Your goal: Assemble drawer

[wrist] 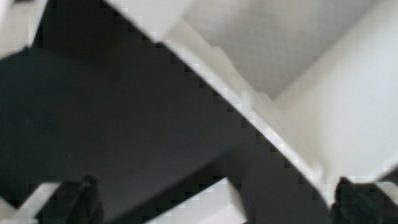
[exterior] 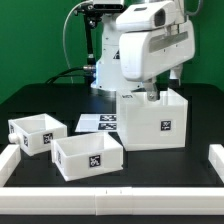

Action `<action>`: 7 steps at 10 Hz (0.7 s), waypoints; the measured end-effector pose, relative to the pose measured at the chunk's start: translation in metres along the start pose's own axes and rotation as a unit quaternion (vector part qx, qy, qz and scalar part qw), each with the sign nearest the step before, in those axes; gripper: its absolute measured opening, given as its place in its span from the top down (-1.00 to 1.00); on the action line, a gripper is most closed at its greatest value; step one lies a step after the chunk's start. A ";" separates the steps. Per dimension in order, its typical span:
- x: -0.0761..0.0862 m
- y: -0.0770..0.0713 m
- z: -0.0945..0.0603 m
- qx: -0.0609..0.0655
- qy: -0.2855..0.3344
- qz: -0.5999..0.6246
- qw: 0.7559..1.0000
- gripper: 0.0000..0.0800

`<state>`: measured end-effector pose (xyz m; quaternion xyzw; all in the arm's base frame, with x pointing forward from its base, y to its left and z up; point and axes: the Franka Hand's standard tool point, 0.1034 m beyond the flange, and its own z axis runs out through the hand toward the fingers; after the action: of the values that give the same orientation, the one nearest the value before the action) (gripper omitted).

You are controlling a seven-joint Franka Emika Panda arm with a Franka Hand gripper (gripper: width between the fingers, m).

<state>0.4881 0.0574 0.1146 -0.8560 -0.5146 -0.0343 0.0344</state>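
White drawer case (exterior: 155, 122) partly hides the spread fingers (wrist: 71, 200).

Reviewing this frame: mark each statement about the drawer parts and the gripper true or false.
1. The near drawer and the far drawer sit on the table, outside the case. True.
2. The gripper grips a drawer. False: its jaws stand open, up at the case.
3. The marker board lies on top of the case. False: it lies flat on the table beside it.
4. The case stands to the exterior view's right of both drawers. True.
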 end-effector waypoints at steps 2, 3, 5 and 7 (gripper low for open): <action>0.001 0.002 0.008 -0.018 -0.012 -0.141 0.990 -0.62; -0.001 0.003 0.009 -0.018 -0.016 -0.173 0.985 -0.62; -0.006 0.006 0.008 -0.019 -0.025 -0.227 0.973 -0.62; -0.018 0.007 0.014 -0.030 -0.035 -0.332 0.942 -0.62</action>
<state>0.4863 0.0395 0.0992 -0.6378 -0.7693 -0.0292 -0.0223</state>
